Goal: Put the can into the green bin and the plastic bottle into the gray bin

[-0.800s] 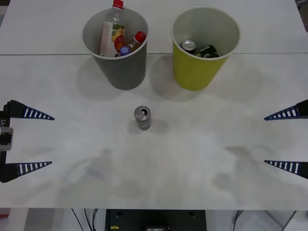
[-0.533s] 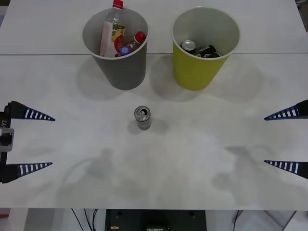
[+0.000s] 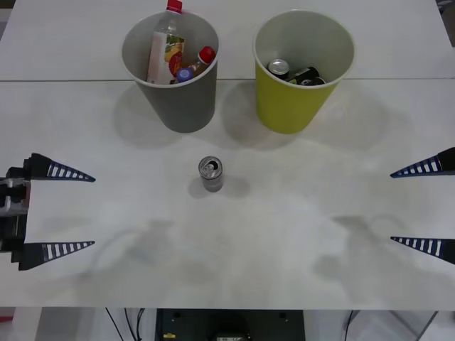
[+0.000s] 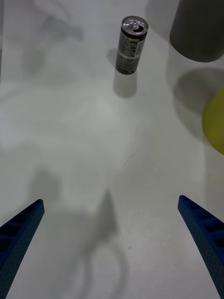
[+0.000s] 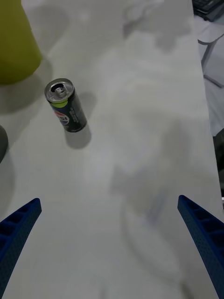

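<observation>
We're seeing the white table (image 3: 298, 234) carrying the gray bin (image 3: 181, 99) and green bin (image 3: 288, 106) at the back, the can (image 3: 211, 174) standing upright in front of them. Left gripper (image 3: 60, 210) and right gripper (image 3: 419, 207) are hovering at the sides, fingers spread, empty.

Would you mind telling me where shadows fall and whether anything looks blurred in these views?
Front view: soft shadows ring the can and both bins on the table. Right wrist view: the can's shadow lies beside it, sharp. Left wrist view: the table looks smeared and blurry past the can.
</observation>
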Controlling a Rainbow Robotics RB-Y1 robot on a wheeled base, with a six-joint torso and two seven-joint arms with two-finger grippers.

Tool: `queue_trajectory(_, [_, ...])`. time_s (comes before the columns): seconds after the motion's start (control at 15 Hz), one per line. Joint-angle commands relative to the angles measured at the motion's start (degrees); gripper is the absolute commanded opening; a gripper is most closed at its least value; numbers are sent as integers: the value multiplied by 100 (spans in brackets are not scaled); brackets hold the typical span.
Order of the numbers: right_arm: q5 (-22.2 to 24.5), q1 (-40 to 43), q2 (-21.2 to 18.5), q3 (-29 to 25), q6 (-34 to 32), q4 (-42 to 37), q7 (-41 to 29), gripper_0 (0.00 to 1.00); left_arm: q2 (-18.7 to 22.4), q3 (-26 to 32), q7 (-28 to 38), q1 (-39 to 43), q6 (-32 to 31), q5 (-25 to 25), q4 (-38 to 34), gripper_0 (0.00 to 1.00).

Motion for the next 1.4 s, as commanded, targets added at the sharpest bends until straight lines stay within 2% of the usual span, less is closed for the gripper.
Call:
queue_trajectory(0.07, [0,0,0,0,0,-1,0,100,-2,-725,-75,-487,162,685,621,100])
queue_trajectory(0.2, [0,0,0,0,0,-1,0,100,-28,-1199,-171,-751,408,1011,911,100])
queue_trajectory(0.33, [0,0,0,0,0,-1,0,100,-178,-1481,-303,-909,575,1125,1087,100])
queue_trajectory(0.6, [0,0,0,0,0,-1,0,100,-617,-2052,-1077,-1339,778,1441,1763,100])
queue_trajectory(0.87, [0,0,0,0,0,-1,0,100,-890,-2808,-2008,-1858,874,2153,2625,100])
queue_trajectory(1.13, [0,0,0,0,0,-1,0,100,-1373,-3028,-2509,-2122,857,2426,3284,100])
queue_trajectory(1.4, [0,0,0,0,0,-1,0,100,-1927,-3028,-2588,-2324,848,2452,3794,100])
